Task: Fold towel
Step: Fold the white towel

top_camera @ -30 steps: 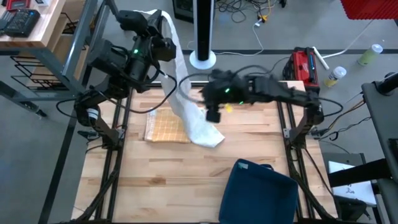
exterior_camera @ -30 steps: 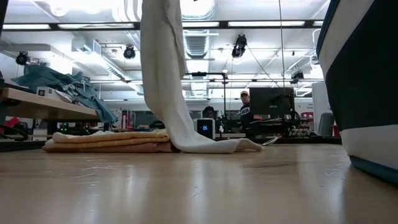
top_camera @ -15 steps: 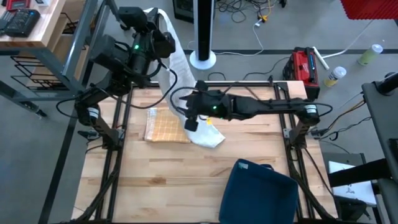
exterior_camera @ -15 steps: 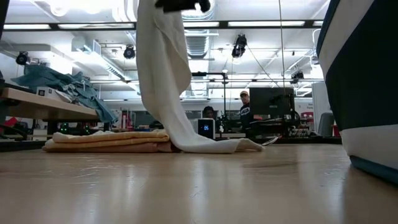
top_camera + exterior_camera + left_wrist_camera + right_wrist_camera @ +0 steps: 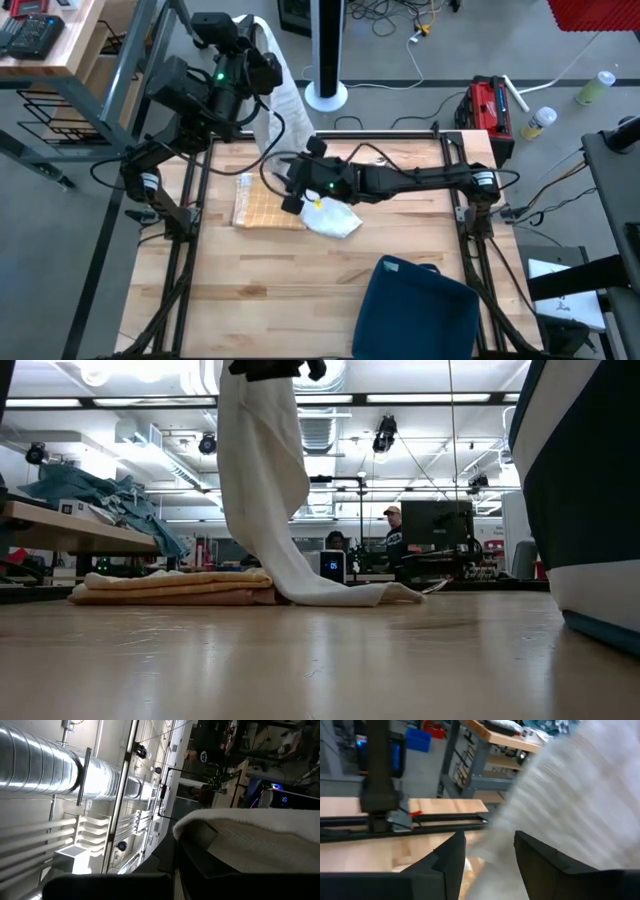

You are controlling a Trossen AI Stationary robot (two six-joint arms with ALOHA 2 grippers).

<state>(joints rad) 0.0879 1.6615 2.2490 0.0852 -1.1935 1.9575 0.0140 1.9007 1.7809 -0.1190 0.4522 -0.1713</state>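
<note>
A white towel (image 5: 283, 95) hangs from my left gripper (image 5: 258, 58), which is shut on it high over the table's far left corner. The towel's lower end (image 5: 335, 220) lies crumpled on the table against a folded yellow towel (image 5: 265, 203). In the low view the white towel (image 5: 262, 490) drops in a long drape to the tabletop. My right gripper (image 5: 287, 188) reaches in from the right at the hanging part, above the folded towel. Its fingers are open, with the white towel (image 5: 580, 795) right in front of the gap (image 5: 490, 860). My left gripper pinches the white towel's upper end (image 5: 235, 827) between its two fingers, which point roughly level. The towel hangs below them, and its lower end rests on the table. My right gripper stands at the hanging towel; I cannot tell whether its fingers touch it.
A dark blue bin (image 5: 415, 305) stands at the table's near right and fills the right side of the low view (image 5: 590, 490). Bare wood (image 5: 250, 290) lies near and to the left. People sit in the room behind the table (image 5: 392, 530).
My right gripper has travelled toward the table's left edge and come down, tipping toward level, until it stands at the hanging towel. The towel's hanging part has shifted a little to the left; its lower end stays on the table.
</note>
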